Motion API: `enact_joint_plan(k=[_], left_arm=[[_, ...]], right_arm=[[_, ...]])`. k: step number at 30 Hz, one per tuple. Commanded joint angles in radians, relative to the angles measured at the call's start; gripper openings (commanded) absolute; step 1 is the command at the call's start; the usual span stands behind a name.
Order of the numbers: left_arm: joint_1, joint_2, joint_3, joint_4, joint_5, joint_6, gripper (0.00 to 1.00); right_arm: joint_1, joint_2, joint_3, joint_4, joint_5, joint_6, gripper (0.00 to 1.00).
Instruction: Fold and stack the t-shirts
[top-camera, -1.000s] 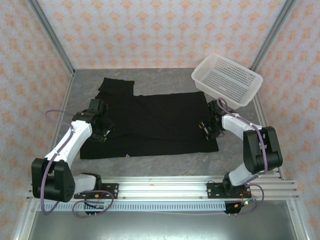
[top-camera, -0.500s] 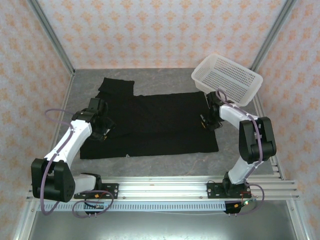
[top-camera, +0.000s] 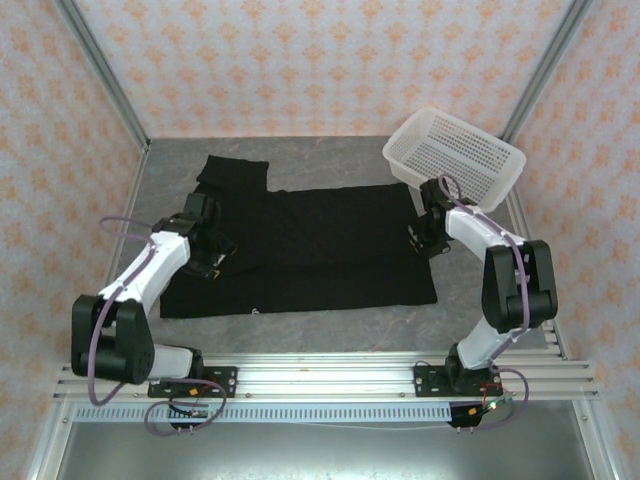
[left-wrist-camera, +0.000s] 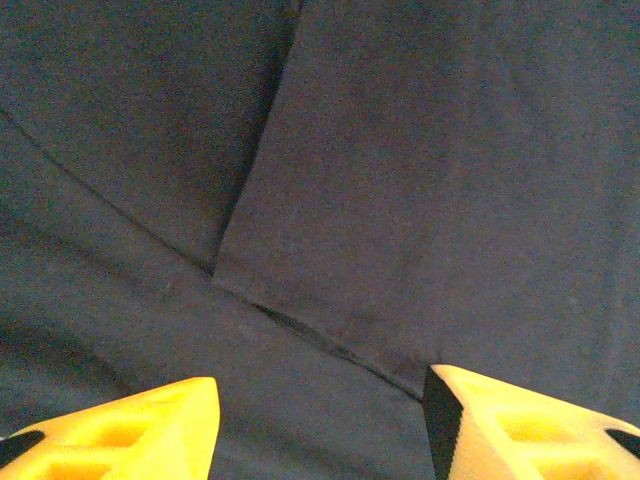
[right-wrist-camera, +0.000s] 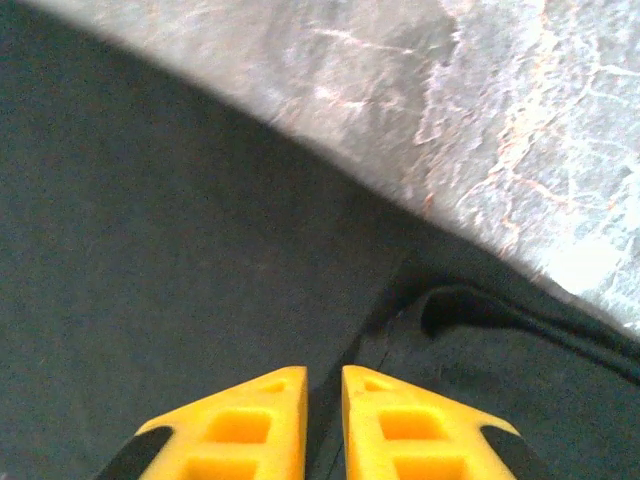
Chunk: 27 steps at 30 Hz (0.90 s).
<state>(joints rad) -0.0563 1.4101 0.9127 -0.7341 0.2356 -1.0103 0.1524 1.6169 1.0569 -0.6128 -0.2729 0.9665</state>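
The black cloth t-shirt (top-camera: 300, 250) lies spread out, folding barely begun and stacking undone; left gripper (left-wrist-camera: 318, 385) wide, right gripper (right-wrist-camera: 324, 375) nearly closed at its edge.

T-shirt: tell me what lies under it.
The black t-shirt lies spread on the grey table, which shows around its edges. Whatever else is beneath the cloth is covered.

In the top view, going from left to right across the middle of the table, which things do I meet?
Left gripper → t-shirt → right gripper
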Motion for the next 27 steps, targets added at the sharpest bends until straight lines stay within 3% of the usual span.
enact_joint_plan(k=[1, 6, 11, 15, 24, 27], left_arm=[[0.025, 0.069, 0.017, 0.023, -0.032, 0.014, 0.55], [0.046, 0.128, 0.029, -0.036, -0.084, 0.052, 0.52], [0.036, 0.147, 0.005, -0.002, -0.071, 0.023, 0.51], [0.027, 0.167, 0.005, 0.038, -0.052, 0.008, 0.44], [0.004, 0.187, 0.037, -0.032, -0.074, 0.006, 0.36], [0.004, 0.183, 0.036, -0.021, -0.074, 0.003, 0.20]], right_arm=[[0.025, -0.071, -0.040, -0.004, -0.035, -0.046, 0.20], [0.035, -0.147, -0.084, -0.010, -0.057, -0.043, 0.27], [0.035, -0.161, -0.095, -0.019, -0.058, -0.042, 0.28], [0.036, -0.154, -0.094, -0.015, -0.062, -0.041, 0.28], [0.035, -0.144, -0.091, -0.016, -0.056, -0.041, 0.28], [0.036, -0.145, -0.092, -0.019, -0.054, -0.043, 0.28]])
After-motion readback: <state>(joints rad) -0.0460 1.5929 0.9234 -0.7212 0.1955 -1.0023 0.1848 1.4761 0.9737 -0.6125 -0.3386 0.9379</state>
